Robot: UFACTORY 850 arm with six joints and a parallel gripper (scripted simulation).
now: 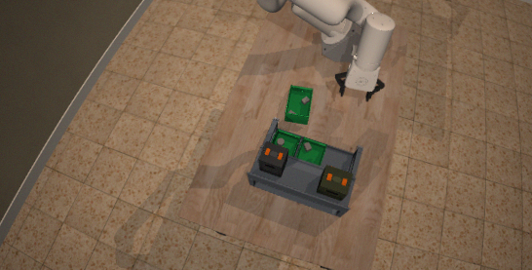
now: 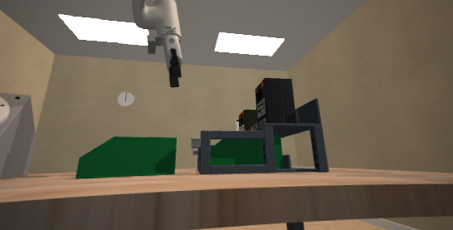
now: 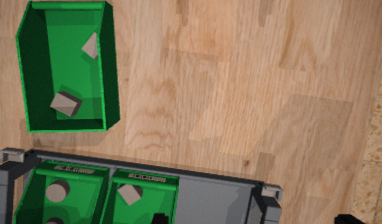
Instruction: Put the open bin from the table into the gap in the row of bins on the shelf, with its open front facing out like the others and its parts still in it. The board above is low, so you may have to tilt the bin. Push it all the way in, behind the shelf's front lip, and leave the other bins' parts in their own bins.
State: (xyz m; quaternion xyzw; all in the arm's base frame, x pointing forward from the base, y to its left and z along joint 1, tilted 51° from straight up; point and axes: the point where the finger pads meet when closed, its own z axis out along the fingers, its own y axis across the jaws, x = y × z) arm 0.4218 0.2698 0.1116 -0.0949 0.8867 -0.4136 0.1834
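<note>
My gripper (image 1: 361,90) hangs wide open, holding nothing, high beside the green bin (image 1: 299,104) on the table (image 1: 253,87). Next I should go down and grab its wall.

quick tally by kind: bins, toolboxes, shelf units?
Green open-front plastic bins: 3 (one on the wooden table, two on the shelf)
Dark toolboxes with orange latches: 2 (black, olive)
Grey metal shelf unit: 1
Total: 6
</note>
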